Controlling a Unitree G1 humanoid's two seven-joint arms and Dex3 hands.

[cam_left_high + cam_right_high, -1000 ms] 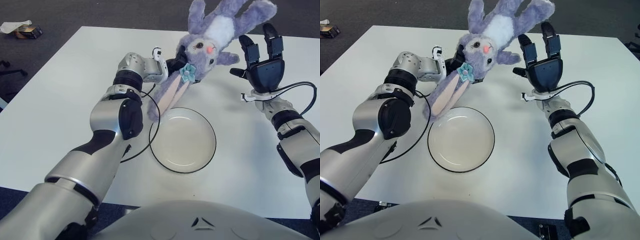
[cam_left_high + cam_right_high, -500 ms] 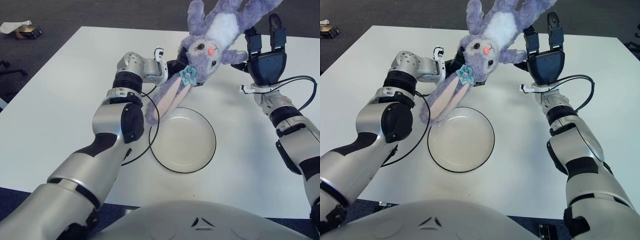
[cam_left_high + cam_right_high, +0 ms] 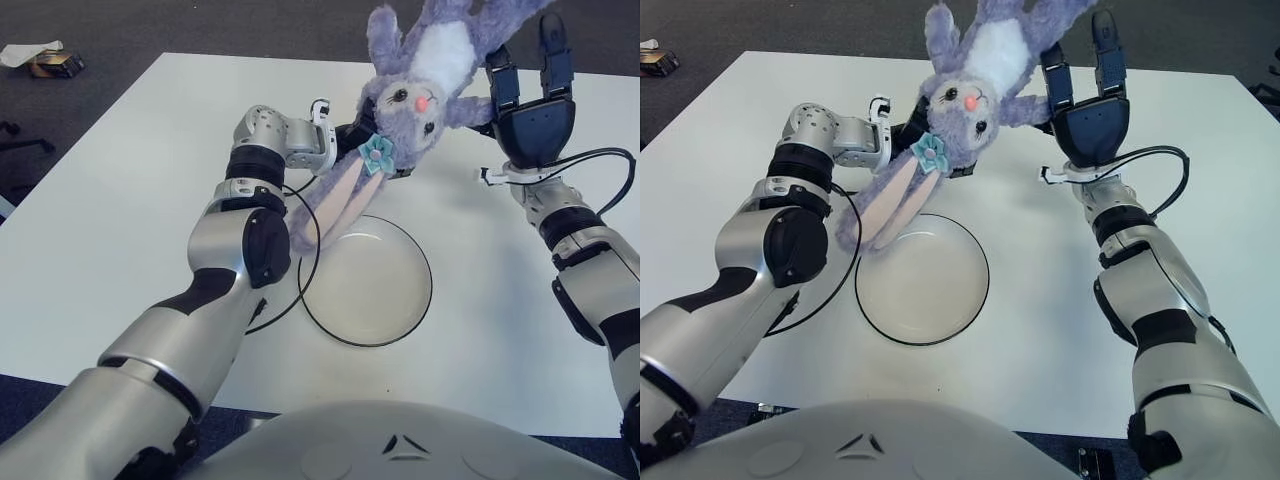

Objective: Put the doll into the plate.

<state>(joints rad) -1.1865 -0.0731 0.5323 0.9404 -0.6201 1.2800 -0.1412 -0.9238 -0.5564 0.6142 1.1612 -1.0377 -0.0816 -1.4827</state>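
A purple plush rabbit doll (image 3: pixel 425 75) hangs head down over the back of the white table, a teal flower at the base of its ears. Its long ears (image 3: pixel 330 205) dangle over the left rim of the clear, dark-rimmed plate (image 3: pixel 368 285). My left hand (image 3: pixel 345 140) is behind the doll's head, with its fingers shut on the doll. My right hand (image 3: pixel 532 95) is raised to the right of the doll with fingers straight up and spread; the doll's arm overlaps its palm. The doll's legs run out of the top of the view.
A thin black cable (image 3: pixel 285 303) hangs in a loop from my left arm, in front of the doll's ear and the plate's left rim. Another cable (image 3: pixel 610 160) arcs off my right wrist. Small items (image 3: pixel 45 60) lie on the dark floor past the table's far left corner.
My right hand has risen until it meets the doll's arm. The doll has tilted slightly in my left hand.
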